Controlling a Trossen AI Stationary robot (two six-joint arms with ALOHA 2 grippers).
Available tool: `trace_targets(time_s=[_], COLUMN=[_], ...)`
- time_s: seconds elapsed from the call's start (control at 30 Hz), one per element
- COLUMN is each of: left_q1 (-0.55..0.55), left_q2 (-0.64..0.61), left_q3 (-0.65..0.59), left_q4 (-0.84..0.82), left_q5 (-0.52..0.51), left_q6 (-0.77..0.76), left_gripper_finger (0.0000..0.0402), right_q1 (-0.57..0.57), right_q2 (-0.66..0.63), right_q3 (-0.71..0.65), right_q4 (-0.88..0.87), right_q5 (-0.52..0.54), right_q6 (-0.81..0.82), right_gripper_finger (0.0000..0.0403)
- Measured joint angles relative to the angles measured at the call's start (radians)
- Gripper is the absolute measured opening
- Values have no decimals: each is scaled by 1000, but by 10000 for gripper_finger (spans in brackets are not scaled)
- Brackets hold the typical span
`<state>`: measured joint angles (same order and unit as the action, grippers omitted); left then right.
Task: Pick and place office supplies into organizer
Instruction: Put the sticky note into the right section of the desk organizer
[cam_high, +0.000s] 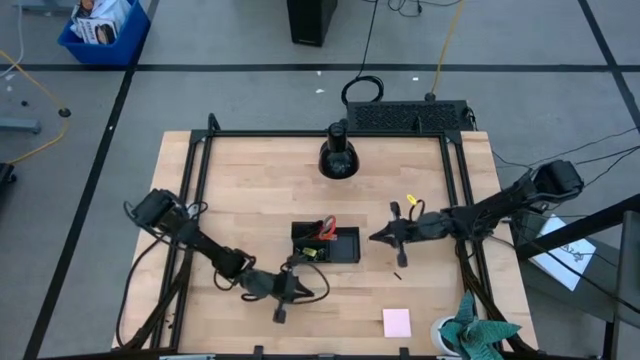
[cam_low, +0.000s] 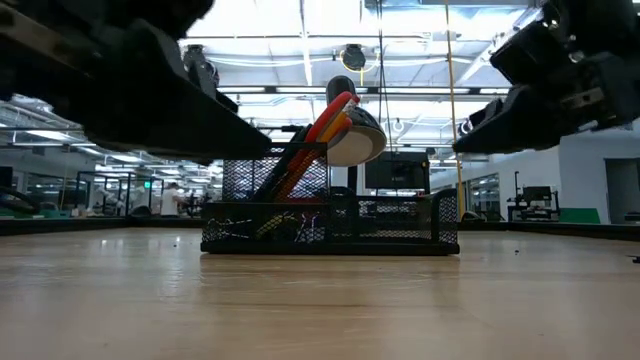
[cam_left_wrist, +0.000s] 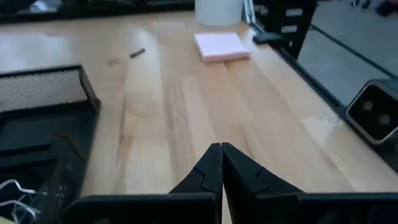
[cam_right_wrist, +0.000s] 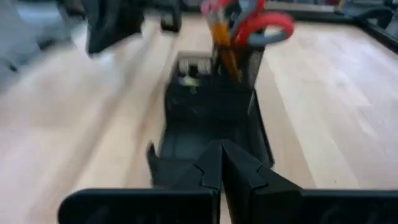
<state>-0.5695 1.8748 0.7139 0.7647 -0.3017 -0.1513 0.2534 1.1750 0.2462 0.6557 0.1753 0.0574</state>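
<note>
Both hands closed and empty beside the organizer (cam_high: 326, 243).
Left hand (cam_high: 303, 290) just below its left end; right hand (cam_high: 376, 236) just right of it; scissors (cam_high: 327, 225) stand inside; pad (cam_high: 397, 322) lies apart on the table (cam_high: 250, 185).

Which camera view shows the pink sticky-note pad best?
The left wrist view: the pink sticky-note pad lies flat on bare wood, whole and unobstructed. The high view shows it small near the table's front edge. The low and right wrist views do not show it.
</note>
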Motion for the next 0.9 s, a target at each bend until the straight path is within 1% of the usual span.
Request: trace_targets(time_s=[0.1,0.23,0.3,0.37,0.5,0.6,0.7,0.8,0.9], left_q1=[28,46,46,46,44,44,44,44,44], left_q2=[0,0,0,0,0,0,0,0,0], left_q3=[0,0,0,0,0,0,0,0,0], left_q4=[1,1,-2,-6,0,-1,-1,1,11], left_q5=[38,74,74,74,72,69,68,66,65], left_q6=[-8,-5,-1,21,72,59,45,49,80], left_gripper_finger=[3,9,10,4,7,13,10,3,10], right_q1=[53,138,180,222,317,384,437,485,516], right_q2=[29,78,110,139,187,219,253,282,311], right_q3=[124,361,472,562,681,740,773,780,780], right_q4=[-226,-624,-787,-890,-993,-1067,-1102,-1096,-1093], right_q5=[69,163,169,169,164,157,87,12,-39], right_q6=[-36,-27,6,44,102,182,292,402,510], right_gripper_finger=[0,0,0,0,0,0,0,0,0])
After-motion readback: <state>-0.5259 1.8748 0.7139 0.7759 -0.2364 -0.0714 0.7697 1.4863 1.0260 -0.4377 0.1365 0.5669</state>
